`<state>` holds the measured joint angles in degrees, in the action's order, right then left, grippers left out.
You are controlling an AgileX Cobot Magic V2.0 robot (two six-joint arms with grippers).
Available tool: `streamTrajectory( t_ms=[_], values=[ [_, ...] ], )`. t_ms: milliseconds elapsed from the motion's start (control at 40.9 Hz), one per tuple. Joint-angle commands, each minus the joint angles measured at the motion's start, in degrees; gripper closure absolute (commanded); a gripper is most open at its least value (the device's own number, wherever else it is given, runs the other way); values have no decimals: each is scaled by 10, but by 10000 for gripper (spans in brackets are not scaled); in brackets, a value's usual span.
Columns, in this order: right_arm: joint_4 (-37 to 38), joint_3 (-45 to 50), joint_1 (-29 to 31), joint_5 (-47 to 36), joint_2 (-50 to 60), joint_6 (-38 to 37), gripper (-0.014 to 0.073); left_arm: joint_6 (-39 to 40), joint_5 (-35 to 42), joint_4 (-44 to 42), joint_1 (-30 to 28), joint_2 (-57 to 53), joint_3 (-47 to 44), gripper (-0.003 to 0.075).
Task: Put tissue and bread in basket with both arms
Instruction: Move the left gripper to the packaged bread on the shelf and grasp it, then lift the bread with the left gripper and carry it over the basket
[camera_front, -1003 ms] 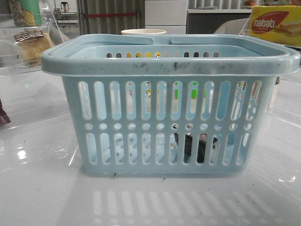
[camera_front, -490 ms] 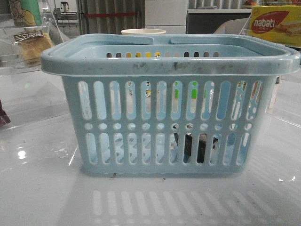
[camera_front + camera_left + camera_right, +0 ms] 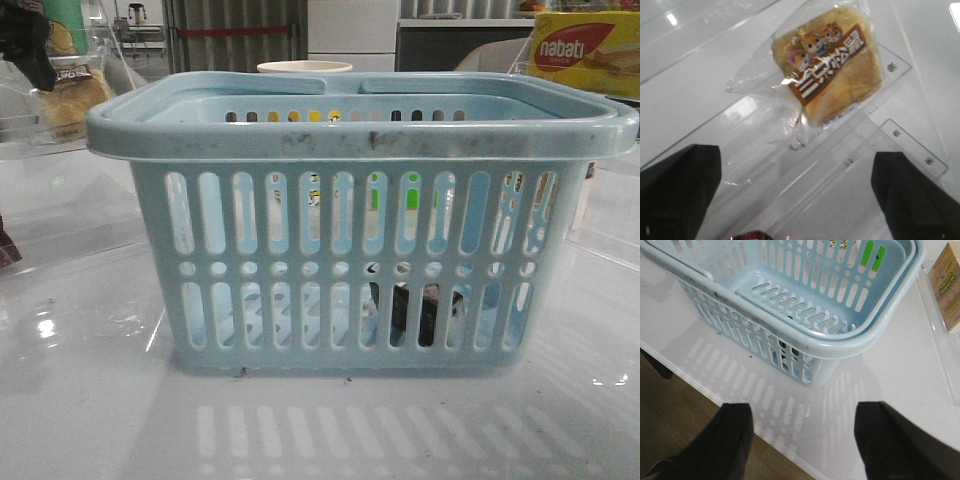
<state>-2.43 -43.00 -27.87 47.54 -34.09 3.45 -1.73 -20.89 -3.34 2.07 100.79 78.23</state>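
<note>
Spread wide and holding nothing, my left gripper (image 3: 797, 195) hangs over the bread (image 3: 832, 75) on its clear acrylic stand (image 3: 900, 135), so I should centre it between both fingers before descending.

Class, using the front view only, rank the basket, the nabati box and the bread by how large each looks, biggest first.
1. Basket, though it is nearest the camera.
2. Nabati box, cut off by the frame edge.
3. Bread, partly hidden; it looks close to the box in size, so their order is unsure.

Lab: acrylic stands (image 3: 900, 135), white table (image 3: 90, 400)
</note>
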Motion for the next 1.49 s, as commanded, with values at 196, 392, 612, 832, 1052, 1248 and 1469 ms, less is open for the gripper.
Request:
streamTrajectory(
  t_ms=[196, 392, 612, 832, 1052, 1248, 1469],
  values=[
    [7, -14, 1, -40, 0, -1, 53, 5, 73, 33, -6, 69, 109, 66],
    [7, -14, 1, -40, 0, -1, 53, 5, 122, 67, -5, 105, 137, 66],
    [7, -14, 1, -40, 0, -1, 53, 5, 139, 76, -5, 129, 157, 66],
    [7, -14, 1, -41, 0, -1, 53, 5, 139, 76, -5, 132, 157, 132],
    [7, -14, 1, -41, 0, -1, 53, 5, 139, 76, -5, 132, 157, 364],
    [7, -14, 1, -41, 0, -1, 53, 5, 119, 76, -5, 131, 157, 511],
    [7, -14, 1, -41, 0, -1, 53, 5, 32, 76, -5, 92, 157, 626]
  ],
)
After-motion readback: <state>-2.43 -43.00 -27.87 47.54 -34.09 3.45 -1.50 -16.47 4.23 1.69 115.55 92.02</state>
